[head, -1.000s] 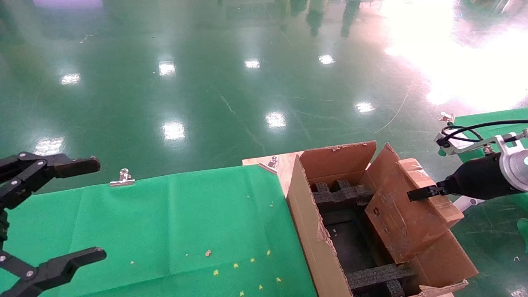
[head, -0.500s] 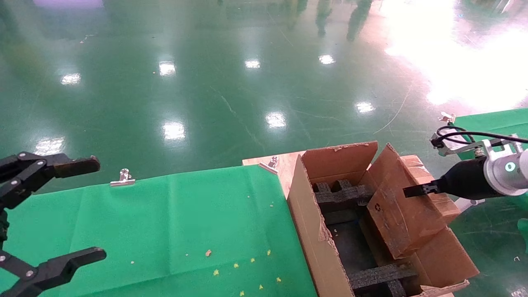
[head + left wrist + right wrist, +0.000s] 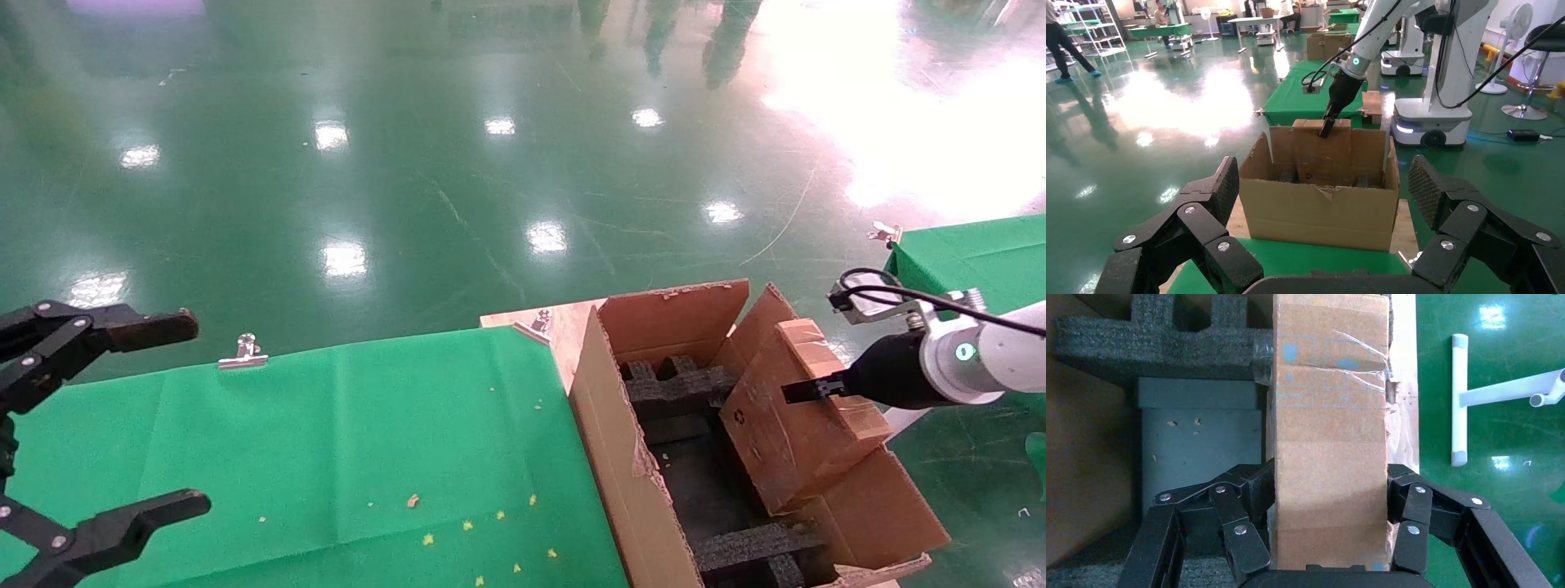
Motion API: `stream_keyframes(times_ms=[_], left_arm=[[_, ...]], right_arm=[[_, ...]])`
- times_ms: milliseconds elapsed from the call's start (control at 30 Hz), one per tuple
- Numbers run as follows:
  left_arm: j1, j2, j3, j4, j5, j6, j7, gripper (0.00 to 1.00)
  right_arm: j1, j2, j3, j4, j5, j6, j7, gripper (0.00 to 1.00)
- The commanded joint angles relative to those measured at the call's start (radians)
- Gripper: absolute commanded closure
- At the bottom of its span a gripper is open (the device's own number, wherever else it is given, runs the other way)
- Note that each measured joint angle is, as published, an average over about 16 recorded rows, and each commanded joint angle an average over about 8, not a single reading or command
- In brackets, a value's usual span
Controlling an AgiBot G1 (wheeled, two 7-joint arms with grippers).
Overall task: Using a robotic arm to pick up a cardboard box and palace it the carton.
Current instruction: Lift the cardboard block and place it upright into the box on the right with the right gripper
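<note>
Head view shows the small flat brown cardboard box tilted, its long axis slanting down into the large brown corrugated carton, lower end among black foam blocks. The white robotic arm's black right gripper clamps its upper part, fingers on both broad sides. The black left gripper hangs spread over green cloth.

The carton stands at the right end of the table, with foam blocks inside it. The cardboard box leans tilted over the carton's right side, partly inside, clamped between the fingers of the right gripper, which reaches in from the right. The left gripper hangs spread over the table's left edge, well apart from the carton.
</note>
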Motion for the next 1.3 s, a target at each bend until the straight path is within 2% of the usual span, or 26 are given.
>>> stream_keyframes(times_ms=[33,400,800,1300], left_arm=[[0.0,0.0,0.0,0.0,0.0,0.0,0.0,0.0],[0.0,0.0,0.0,0.0,0.0,0.0,0.0,0.0],[0.0,0.0,0.0,0.0,0.0,0.0,0.0,0.0],[0.0,0.0,0.0,0.0,0.0,0.0,0.0,0.0]], right_arm=[[-0.014,-0.009,-0.004,0.001,-0.005,0.014,0.015,1.0],[-0.108,-0.052,-0.007,-0.031,0.005,0.073,0.031,1.0],[-0.207,-0.097,0.016,-0.084,0.047,0.125,0.0,1.0],[-0.299,-0.128,0.062,-0.144,0.125,0.124,-0.086,1.0]])
